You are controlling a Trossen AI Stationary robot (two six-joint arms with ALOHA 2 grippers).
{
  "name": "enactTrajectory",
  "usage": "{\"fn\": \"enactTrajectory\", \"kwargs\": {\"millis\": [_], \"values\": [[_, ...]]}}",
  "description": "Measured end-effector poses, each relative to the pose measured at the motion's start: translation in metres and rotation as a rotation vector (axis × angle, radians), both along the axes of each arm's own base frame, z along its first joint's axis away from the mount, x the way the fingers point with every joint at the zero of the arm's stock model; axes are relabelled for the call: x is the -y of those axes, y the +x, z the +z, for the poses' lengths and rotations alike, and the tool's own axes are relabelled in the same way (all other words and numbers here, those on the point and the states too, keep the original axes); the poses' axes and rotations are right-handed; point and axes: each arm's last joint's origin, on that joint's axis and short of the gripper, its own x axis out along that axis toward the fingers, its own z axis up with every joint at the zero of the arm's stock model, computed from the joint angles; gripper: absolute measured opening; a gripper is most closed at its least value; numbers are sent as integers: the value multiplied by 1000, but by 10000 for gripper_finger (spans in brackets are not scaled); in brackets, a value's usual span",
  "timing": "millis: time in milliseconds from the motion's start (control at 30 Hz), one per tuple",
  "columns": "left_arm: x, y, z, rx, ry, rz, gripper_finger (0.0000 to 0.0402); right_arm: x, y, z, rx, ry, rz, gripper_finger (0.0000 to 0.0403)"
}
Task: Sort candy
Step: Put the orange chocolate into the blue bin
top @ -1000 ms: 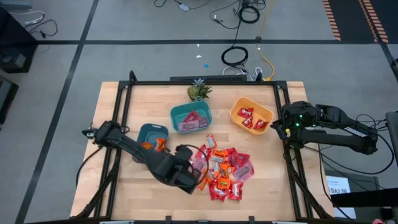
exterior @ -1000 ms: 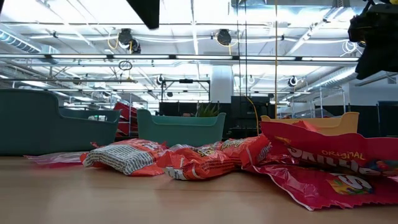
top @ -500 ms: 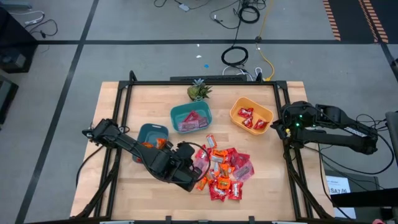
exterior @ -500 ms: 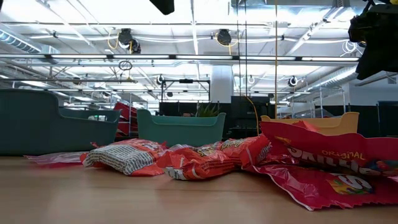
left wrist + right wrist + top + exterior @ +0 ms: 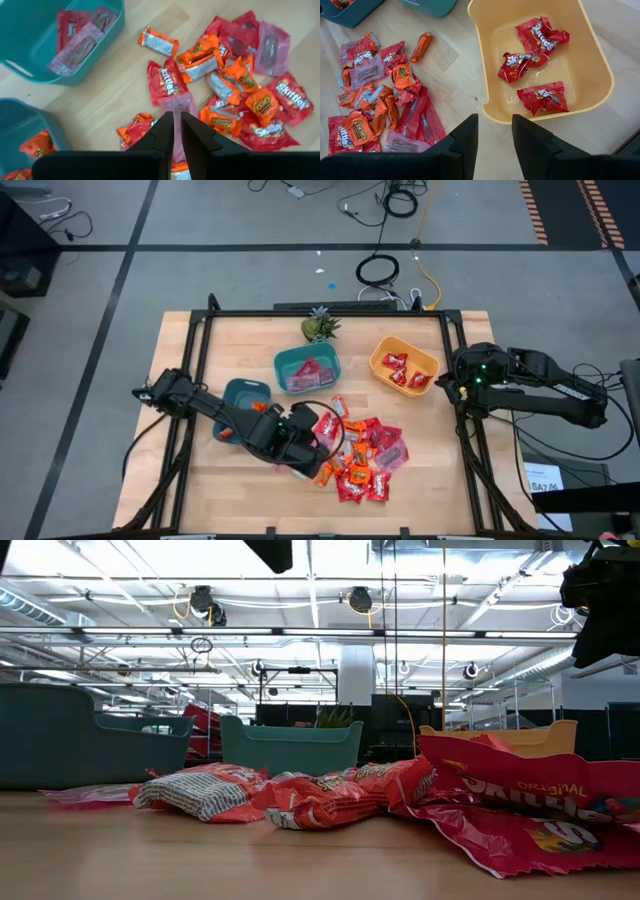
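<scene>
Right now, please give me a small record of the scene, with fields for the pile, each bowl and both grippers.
candy pile: loose on the table, mixed red, orange and pink wrappers
yellow bowl: red candies only
larger teal bowl: pink-purple candies
smaller teal bowl: orange candies
left gripper: over the pile's edge, nearly closed
right gripper: beside the yellow bowl, empty, open

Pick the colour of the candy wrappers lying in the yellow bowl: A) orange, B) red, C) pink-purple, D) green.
B: the right wrist view shows three crumpled red wrapped candies inside the yellow bowl, and no other colour in it.
</scene>
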Motion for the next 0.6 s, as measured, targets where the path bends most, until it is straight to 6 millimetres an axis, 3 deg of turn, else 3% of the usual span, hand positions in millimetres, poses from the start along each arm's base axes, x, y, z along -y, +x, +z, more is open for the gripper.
{"fn": "enactTrajectory", "kwargs": {"millis": [133, 433, 600], "values": [[-4, 2, 0, 5, 0, 13, 69, 0, 0, 0, 0, 0, 0, 112], [-13, 6, 0, 23, 40, 44, 173, 0, 0, 0, 0, 0, 0, 112], [-13, 11, 2, 71, 19, 51, 189, 0, 0, 0, 0, 0, 1, 112]]}}
